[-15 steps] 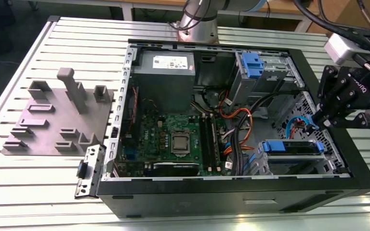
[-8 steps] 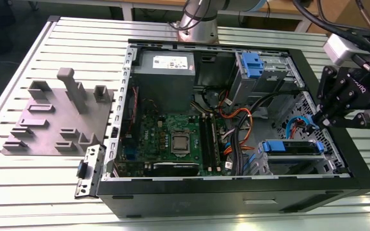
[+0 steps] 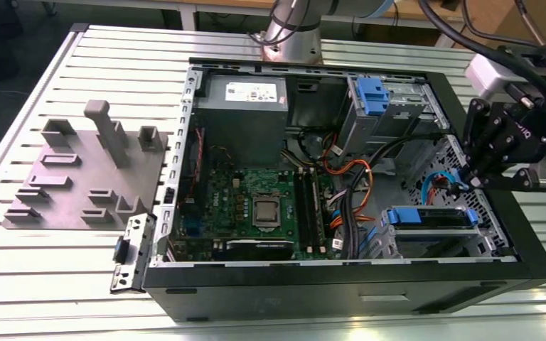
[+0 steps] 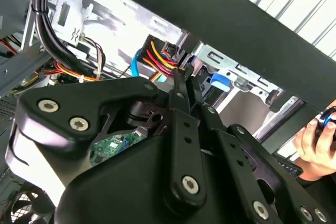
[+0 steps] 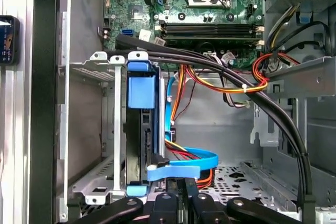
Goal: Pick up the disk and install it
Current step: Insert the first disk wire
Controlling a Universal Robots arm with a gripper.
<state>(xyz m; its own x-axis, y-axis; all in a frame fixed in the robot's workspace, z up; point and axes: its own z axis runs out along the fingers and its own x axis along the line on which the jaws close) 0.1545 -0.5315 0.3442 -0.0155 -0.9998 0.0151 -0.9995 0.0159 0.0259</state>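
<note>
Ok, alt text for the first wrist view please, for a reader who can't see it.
Looking into an open computer case: a disk in a blue carrier sits on edge in a silver drive cage, with the black end effector just in front of it. Bundled cables cross beside it, and a green motherboard lies beyond.

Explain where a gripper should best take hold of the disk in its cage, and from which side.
Probably the blue carrier's exposed end, pinched across its thickness, coming straight in from the case's open side. The disk stands on edge in the silver cage, whose walls cover its broad faces, leaving that end free.
</note>
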